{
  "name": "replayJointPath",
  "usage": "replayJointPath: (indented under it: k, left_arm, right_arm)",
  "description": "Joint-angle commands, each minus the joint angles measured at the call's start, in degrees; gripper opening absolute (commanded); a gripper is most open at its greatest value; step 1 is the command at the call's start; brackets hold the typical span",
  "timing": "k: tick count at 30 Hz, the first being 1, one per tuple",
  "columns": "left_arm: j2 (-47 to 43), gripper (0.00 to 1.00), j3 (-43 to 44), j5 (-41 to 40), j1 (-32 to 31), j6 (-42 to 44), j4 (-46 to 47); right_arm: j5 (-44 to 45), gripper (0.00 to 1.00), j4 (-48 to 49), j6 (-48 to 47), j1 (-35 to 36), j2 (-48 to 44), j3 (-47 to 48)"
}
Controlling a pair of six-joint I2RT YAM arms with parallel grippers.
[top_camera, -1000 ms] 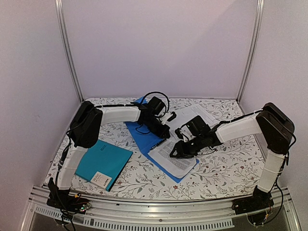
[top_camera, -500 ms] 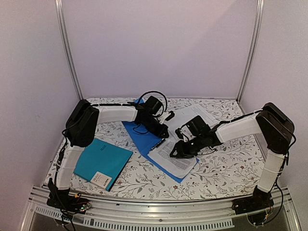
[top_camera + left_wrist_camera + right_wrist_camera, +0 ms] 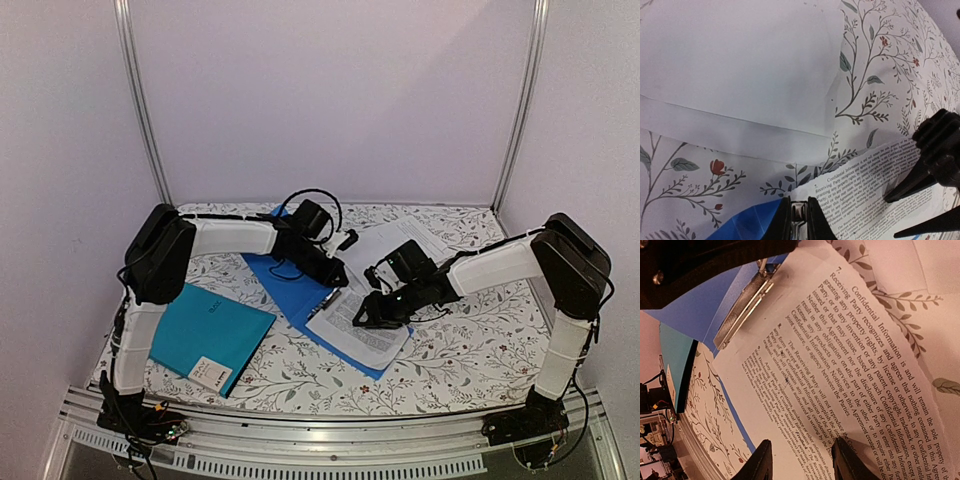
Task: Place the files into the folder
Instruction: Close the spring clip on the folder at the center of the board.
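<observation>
A printed file sheet (image 3: 360, 328) lies on an open blue folder (image 3: 285, 272) in mid-table. My left gripper (image 3: 338, 280) is shut on that folder's metal clip (image 3: 742, 305), and the clip lever sits between the jaws in the left wrist view (image 3: 799, 220). My right gripper (image 3: 362, 320) stands open with both fingertips (image 3: 847, 460) down on the printed sheet (image 3: 840, 365). More white sheets (image 3: 400, 240) lie behind it. The teal folder (image 3: 215, 335) lies closed at the front left, away from both grippers, with a white label (image 3: 212, 372) at its near corner.
A floral cloth (image 3: 470, 350) covers the table. Metal frame posts (image 3: 140, 100) and pale walls stand on three sides. A black cable (image 3: 315, 200) loops above the left wrist. The near rail (image 3: 320, 420) carries both arm bases.
My left arm has drawn back to the left, and the blue folder has slid a little left with it. The right gripper has stayed on the printed sheet.
</observation>
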Motion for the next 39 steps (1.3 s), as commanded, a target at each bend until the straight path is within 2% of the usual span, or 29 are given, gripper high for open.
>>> replayJointPath:
  k: [1, 7, 19, 39]
  left_arm:
    - [-3.02, 0.09, -1.50, 3.61, 0.05, -0.10, 2.59]
    - [-3.14, 0.10, -2.99, 6.32, 0.05, 0.86, 3.50]
    - [-3.62, 0.18, -4.08, 11.90, 0.82, 1.71, 4.34]
    - [-6.63, 0.18, -6.93, 14.18, 2.12, 6.16, 0.28]
  right_arm:
    - [3.91, 0.42, -5.40, 0.33, -0.04, 3.91, -1.06]
    - [3.87, 0.42, -5.41, 0.33, -0.05, 3.92, -0.97]
    - [3.91, 0.42, -5.71, 0.25, 0.00, 4.17, -0.61]
    - [4.24, 0.41, -6.39, 0.25, -0.05, 4.27, -0.31]
